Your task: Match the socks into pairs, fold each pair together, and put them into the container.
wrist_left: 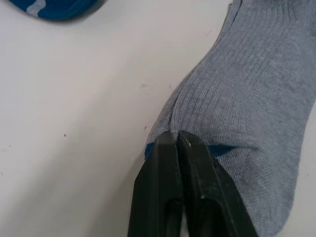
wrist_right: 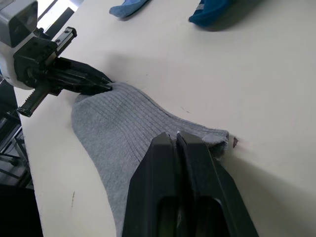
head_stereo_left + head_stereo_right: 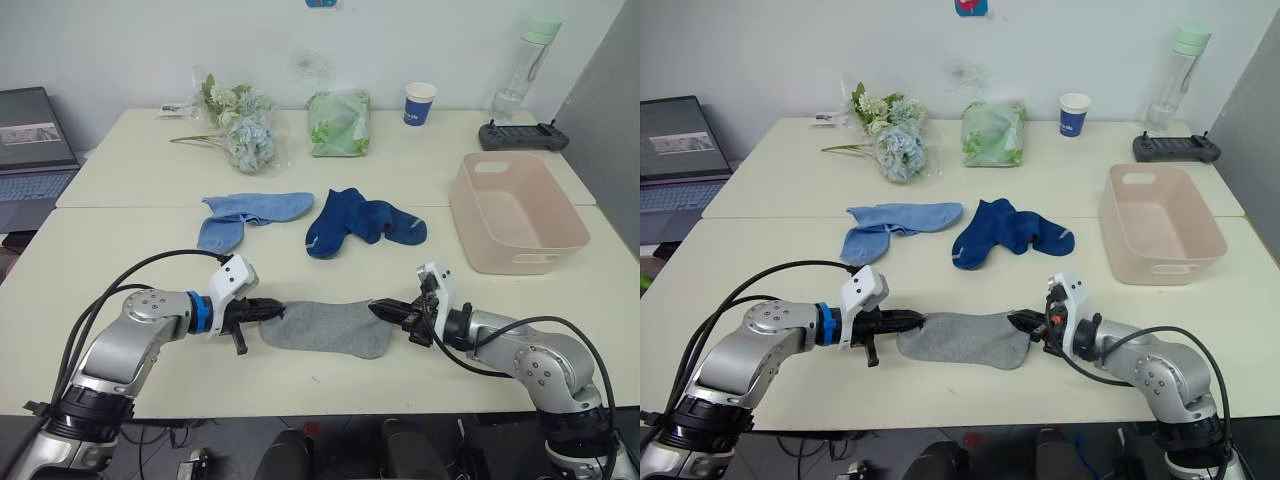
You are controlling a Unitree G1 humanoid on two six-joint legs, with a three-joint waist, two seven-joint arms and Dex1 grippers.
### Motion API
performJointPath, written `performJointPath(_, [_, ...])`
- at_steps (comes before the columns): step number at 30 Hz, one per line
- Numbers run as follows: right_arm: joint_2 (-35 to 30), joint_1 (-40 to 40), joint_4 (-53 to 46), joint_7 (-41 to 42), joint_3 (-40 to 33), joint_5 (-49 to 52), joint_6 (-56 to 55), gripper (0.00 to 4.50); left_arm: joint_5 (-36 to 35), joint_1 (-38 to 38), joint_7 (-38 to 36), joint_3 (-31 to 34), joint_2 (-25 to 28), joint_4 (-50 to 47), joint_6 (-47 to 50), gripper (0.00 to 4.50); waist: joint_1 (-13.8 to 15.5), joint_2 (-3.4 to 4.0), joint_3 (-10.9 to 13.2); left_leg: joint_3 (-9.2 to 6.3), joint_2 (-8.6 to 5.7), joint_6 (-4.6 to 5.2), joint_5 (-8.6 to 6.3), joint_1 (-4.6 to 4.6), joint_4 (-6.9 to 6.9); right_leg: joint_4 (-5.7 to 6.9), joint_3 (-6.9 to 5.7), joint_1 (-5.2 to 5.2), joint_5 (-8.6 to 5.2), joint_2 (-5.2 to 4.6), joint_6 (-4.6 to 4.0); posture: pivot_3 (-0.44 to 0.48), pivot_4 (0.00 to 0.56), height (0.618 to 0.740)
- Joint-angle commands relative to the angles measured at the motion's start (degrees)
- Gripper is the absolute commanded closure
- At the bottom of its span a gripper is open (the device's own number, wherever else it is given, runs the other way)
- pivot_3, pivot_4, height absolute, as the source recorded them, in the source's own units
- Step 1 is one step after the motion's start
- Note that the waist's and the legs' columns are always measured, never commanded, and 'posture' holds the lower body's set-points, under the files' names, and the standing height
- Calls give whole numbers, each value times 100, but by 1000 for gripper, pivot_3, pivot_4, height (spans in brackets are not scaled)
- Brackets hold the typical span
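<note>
Table edge: the grey socks (image 3: 328,328) are laid flat near the front edge of the table (image 3: 120,240), with bare tabletop seen on both sides.
Left gripper (image 3: 281,311): reached in low and level, fingers pinched tight on the left end of the grey socks.
Behind: the light blue socks (image 3: 250,214) and dark navy socks (image 3: 358,224) are spread mid-table, well apart from the grey ones.
Right gripper (image 3: 378,310): held low and level, fingers clamped on the right end of the grey socks.
Container (image 3: 515,212): stood at the right, past the right arm, nothing seen inside.
Far edge: flowers (image 3: 238,122), green bag (image 3: 339,123), blue cup (image 3: 420,103).
</note>
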Motion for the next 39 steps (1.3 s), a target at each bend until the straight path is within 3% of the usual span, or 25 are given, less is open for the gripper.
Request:
performJointPath(1, [-127,-33,-196,130,-156,-34,-125,3050,54,56,121,128,0,-172,-126,3185,0,0,0,1,0,0,0,0,0,0,1,0,0,0,0,0,150,740])
performJointPath(9, [-594,-172,-247,305,-466,-60,-138,233,-100,173,108,615,242,-290,-237,598,1,0,0,1,1,0,0,0,0,0,0,-1,0,-1,0,0,150,740])
performJointPath(10, [-695,-186,-270,419,-441,-42,-97,227,-209,176,-9,682,284,-353,-240,280,1,0,0,2,0,0,0,0,0,0,0,0,0,-1,0,0,150,740])
performJointPath(14, [-1117,-144,-307,941,-16,-176,-26,227,-429,180,-175,844,271,-483,-248,280,1,0,0,4,-2,0,0,0,1,-4,0,2,0,-3,0,0,150,740])
performJointPath(24, [-1140,-278,-79,1173,1061,-972,-191,227,-436,382,-81,802,272,-844,-173,280,-2,-1,0,5,0,0,0,1,2,-2,2,2,0,-2,0,0,150,740])
performJointPath(28, [-1026,-314,24,1324,1246,-1138,-315,1373,-445,443,-31,807,264,-922,-145,241,-5,-3,-1,0,2,0,0,3,2,0,-2,2,0,0,0,0,150,740])
performJointPath(36, [-1032,-248,54,1479,1081,-1118,-264,4286,-485,516,32,838,270,-1015,-131,241,1,-3,-1,2,0,0,0,0,2,-4,0,2,0,-3,0,0,150,740])
performJointPath(39, [-1038,-264,192,1502,909,-1079,-232,4448,-491,520,60,807,227,-1051,-126,241,3,-3,-1,0,0,0,0,0,2,-3,-2,2,0,-3,0,0,150,740])
